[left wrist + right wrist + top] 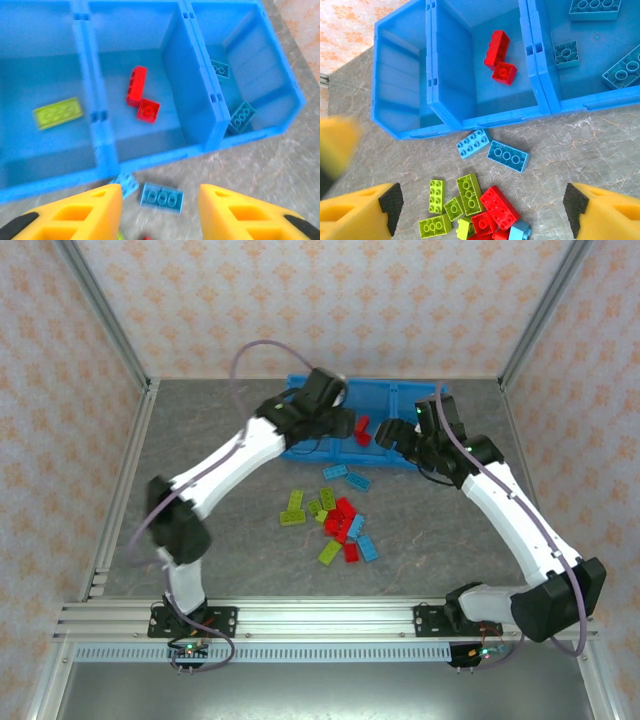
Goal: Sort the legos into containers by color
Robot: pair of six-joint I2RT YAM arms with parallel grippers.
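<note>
Three compartments seeded, both grippers empty

Bin [385, 400] sits at far edge of table [260, 560], mid-span.

Left compartment [30, 65]: one yellow-green brick [57, 112], lying flat. Middle compartment [130, 45]: two red bricks [136, 86], touching. Right compartment [260, 75]: light blue ones [241, 116], one close to the near wall.

Left gripper [159, 195] is moving fast above the inside of the bin. Fingers [75, 215] are part open, with nothing between them. Just outside the near wall are two blue strays [161, 198] on the table, corners close. Cannot tell whether they touch.

Right gripper [482, 205] is by the bin's near wall, wide open and empty.

Judgement: the step in hand looks like the left gripper picking one stray.
- Square the fingers across the brick's short width.
- Take the stray farther from the wall so the finger clears the bin.
- Descend straight, so the neighbour isn't nudged.
- Release in the right compartment.
- The right arm hangs near that end, so keep the lanes apart.
</note>
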